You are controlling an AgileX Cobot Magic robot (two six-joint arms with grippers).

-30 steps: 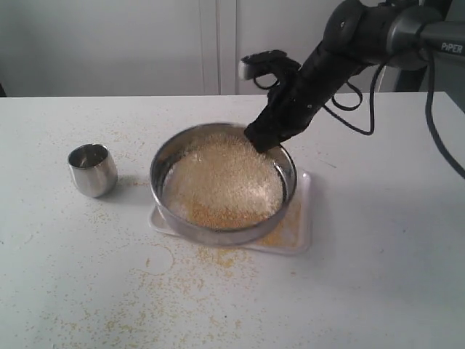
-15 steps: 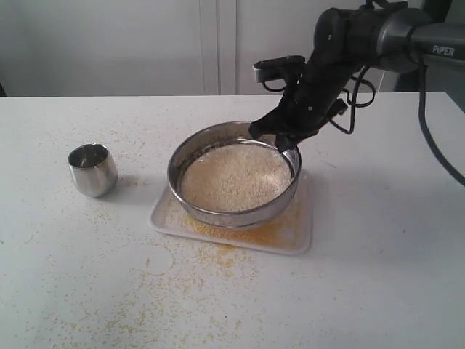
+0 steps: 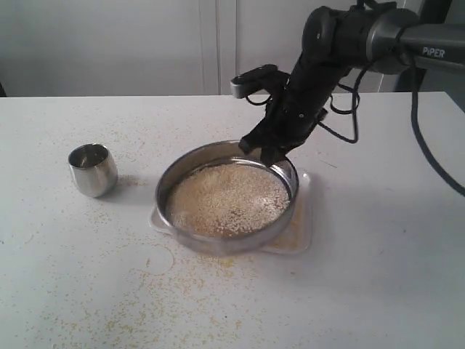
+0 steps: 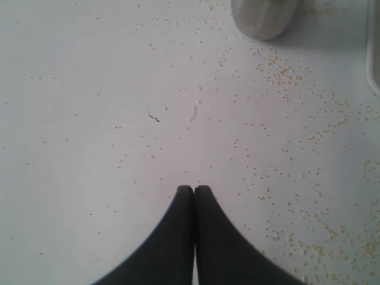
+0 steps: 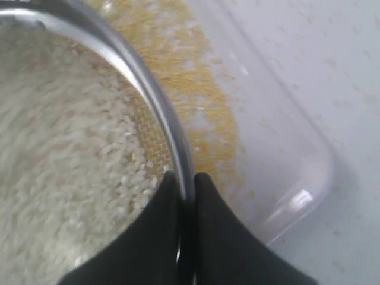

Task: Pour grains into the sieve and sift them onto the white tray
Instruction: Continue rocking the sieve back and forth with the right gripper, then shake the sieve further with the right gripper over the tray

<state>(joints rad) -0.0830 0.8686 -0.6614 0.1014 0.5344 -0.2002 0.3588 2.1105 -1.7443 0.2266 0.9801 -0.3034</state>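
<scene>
The sieve, a wide steel ring, hangs just over the white tray and covers most of it. Off-white grains fill its mesh bottom. My right gripper is shut on the sieve's far rim, one finger inside and one outside. In the right wrist view the grains lie inside the rim, and fine yellow granules are spread on the tray beneath. My left gripper is shut and holds nothing, above bare table; it does not show in the exterior view.
A small steel cup stands upright on the table left of the sieve, and its edge shows in the left wrist view. Yellow granules are scattered over the table in front of the tray and around the cup.
The right gripper swung the sieve to the right and back, then left and toward the front edge; the sieve now hides more of the tray. The cup has not moved.
</scene>
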